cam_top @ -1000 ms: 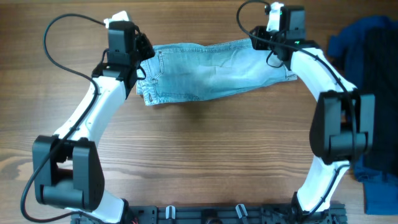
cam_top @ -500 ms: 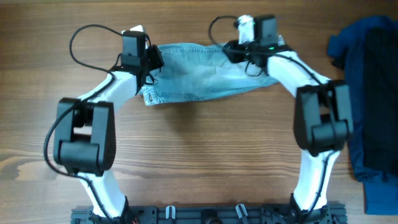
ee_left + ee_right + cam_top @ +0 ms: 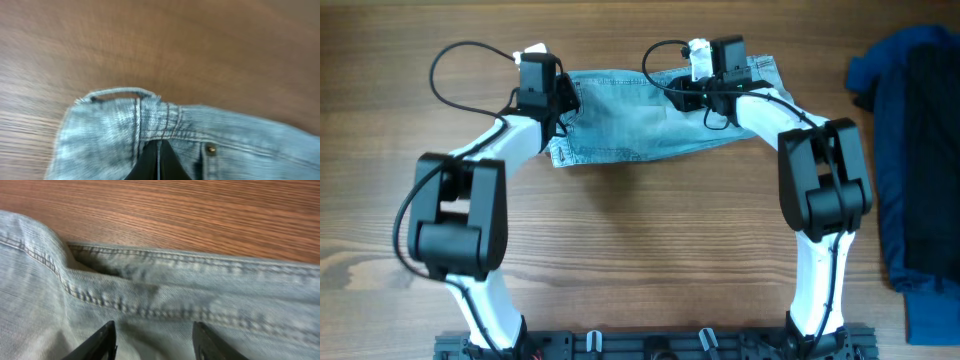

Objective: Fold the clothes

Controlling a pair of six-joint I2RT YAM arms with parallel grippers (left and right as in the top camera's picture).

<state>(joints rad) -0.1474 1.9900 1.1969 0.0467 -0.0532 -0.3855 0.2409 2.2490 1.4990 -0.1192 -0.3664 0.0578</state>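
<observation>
I find the left gripper (image 3: 159,150) closed and empty above the denim shorts (image 3: 640,125) at the waistband; they run lengthwise toward the released right gripper (image 3: 153,332).

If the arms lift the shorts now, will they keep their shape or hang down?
Probably hang: the shorts lie wrinkled and bunch at the left gripper. Thick seams suggest some weight, so one pinch may slip. Coarse weave likely drags on the table.
</observation>
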